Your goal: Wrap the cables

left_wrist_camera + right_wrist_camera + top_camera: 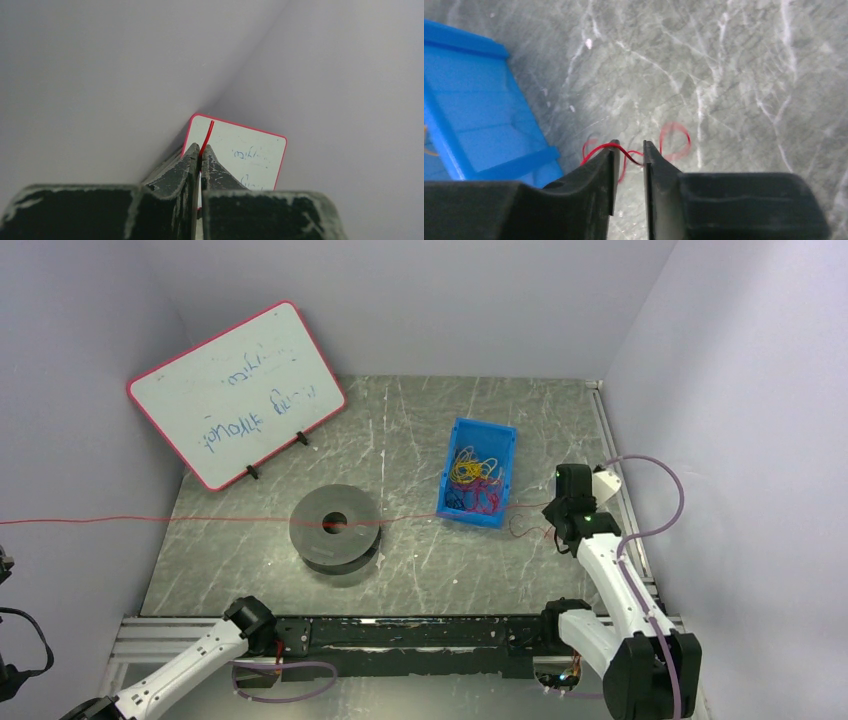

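Where pale walls (430, 300) enclose grey marbled table (450, 570), red wire (200, 519) crossing

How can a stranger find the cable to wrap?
On the grey marble table, find the dark round spool near the middle. A thread-thin red wire runs straight across it, from the left to loose loops beside the blue bin. Unlike the tangle inside the bin, it is one colour and stretched out.

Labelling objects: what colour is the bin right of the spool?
The bin is blue, clearest in the top view.
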Robot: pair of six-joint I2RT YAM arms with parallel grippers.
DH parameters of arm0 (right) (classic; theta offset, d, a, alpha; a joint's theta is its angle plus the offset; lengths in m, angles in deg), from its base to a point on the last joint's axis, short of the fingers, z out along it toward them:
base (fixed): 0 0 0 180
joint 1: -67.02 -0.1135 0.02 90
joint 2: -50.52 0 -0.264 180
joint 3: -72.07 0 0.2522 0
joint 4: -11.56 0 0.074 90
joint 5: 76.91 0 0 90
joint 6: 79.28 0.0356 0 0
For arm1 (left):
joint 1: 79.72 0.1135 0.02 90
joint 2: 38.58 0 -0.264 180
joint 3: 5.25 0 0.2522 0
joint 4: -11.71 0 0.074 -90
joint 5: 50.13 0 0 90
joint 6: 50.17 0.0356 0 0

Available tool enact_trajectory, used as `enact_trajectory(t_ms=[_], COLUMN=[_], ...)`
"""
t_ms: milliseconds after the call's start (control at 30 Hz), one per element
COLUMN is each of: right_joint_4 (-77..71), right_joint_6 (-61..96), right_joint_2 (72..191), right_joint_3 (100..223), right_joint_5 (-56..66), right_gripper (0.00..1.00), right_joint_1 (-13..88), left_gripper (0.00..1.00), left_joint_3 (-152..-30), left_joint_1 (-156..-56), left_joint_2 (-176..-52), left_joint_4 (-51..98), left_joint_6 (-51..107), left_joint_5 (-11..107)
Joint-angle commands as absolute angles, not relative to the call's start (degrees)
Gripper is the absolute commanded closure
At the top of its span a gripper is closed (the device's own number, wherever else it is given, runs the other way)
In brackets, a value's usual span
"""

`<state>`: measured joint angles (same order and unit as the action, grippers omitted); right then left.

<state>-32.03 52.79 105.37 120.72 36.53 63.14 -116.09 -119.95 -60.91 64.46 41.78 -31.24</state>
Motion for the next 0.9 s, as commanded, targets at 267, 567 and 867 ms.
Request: enact_trajectory(t_ms=[267, 567, 867], right_joint_4=[-26.0, -22.8, -22.8], right_joint_6=[42.9, 38.7, 38.5], right_joint_2=[99.3, 94.4, 91.1], right_joint_3=[120.3, 121.3, 123.7], right_joint_5=[19.6, -3.0, -19.7], right_gripper=[0.28, 0.19, 0.14], right_joint_1=[63.8, 63.5, 58.2], left_gripper=[0.93, 0.93, 0.93], left_joint_3=[-117.3, -117.1, -115.7], left_joint_1=[-119.8, -119.8, -119.8], left_joint_2=[-62.7, -65.1, -66.8], left_joint_4=[68.2, 69.2, 69.1], left_joint_6=[37.1, 35.3, 33.4], left_joint_5=[-23.2, -20.6, -13.6])
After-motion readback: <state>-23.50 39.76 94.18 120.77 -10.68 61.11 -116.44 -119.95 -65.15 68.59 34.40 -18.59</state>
